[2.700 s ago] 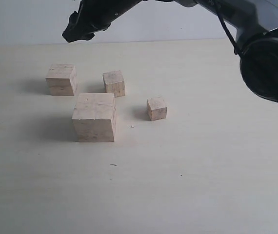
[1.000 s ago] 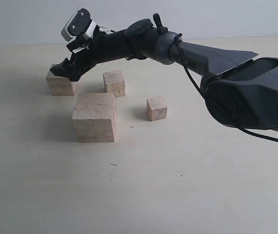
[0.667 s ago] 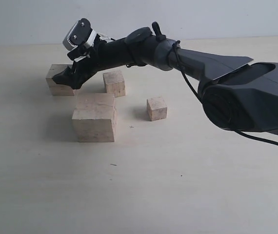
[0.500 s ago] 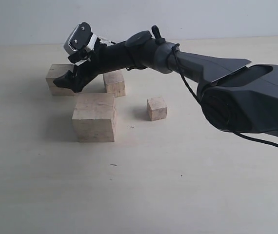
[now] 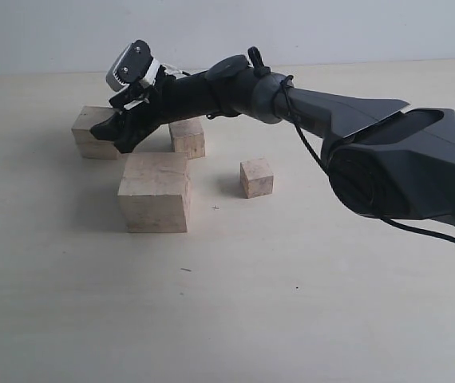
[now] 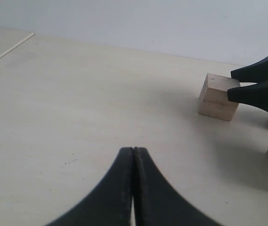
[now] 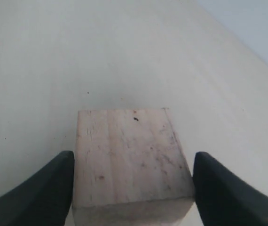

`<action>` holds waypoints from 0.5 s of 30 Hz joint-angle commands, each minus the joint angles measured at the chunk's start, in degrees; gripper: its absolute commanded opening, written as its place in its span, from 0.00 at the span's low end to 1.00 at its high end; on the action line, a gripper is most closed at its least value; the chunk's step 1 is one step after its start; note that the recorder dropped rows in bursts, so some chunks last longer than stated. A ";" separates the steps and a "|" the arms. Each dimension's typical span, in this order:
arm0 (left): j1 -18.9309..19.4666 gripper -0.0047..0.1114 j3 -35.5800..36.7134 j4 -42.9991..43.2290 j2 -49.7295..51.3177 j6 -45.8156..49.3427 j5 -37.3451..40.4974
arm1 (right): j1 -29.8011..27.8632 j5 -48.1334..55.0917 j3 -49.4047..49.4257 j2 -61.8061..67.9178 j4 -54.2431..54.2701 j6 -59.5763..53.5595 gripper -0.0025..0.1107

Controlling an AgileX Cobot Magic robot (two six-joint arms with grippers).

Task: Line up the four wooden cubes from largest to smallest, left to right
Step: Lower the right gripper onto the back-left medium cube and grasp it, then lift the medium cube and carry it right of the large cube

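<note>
A pale table has wood cubes of four sizes on it. The second biggest cube is far back on the left. The long black right arm reaches all the way across to it from the right side. The right gripper is down on that cube. In the right wrist view the cube sits between the two black fingers, one on each side. Both fingers are pushed up against its sides (no gap shows on either side). The cube sits on the table.

The biggest cube is nearer and a little to the right, apart from the gripped one. The third cube is behind the biggest one, just to the right of the right gripper. The smallest cube is further right, on its own, apart from the others.

The left gripper shows only in the left wrist view. Its two black fingers are shut tight together and there is nothing between them. It hangs over bare table, well apart from the cubes. That view also shows the second biggest cube with the right gripper's fingers on it.
</note>
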 commanded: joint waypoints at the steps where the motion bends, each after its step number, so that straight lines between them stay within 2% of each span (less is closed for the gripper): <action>1: 0.03 0.04 0.21 0.04 -0.25 -0.21 -0.54 | 0.05 2.64 -0.03 -0.89 0.21 1.20 0.02; 9: 0.03 0.04 0.21 0.04 -0.25 -0.21 -0.54 | 0.05 3.43 -0.03 -5.58 0.10 3.37 0.02; 15: 0.03 0.04 0.21 0.04 -0.25 -0.21 -0.54 | 0.05 7.88 -0.03 -10.22 -2.29 7.96 0.02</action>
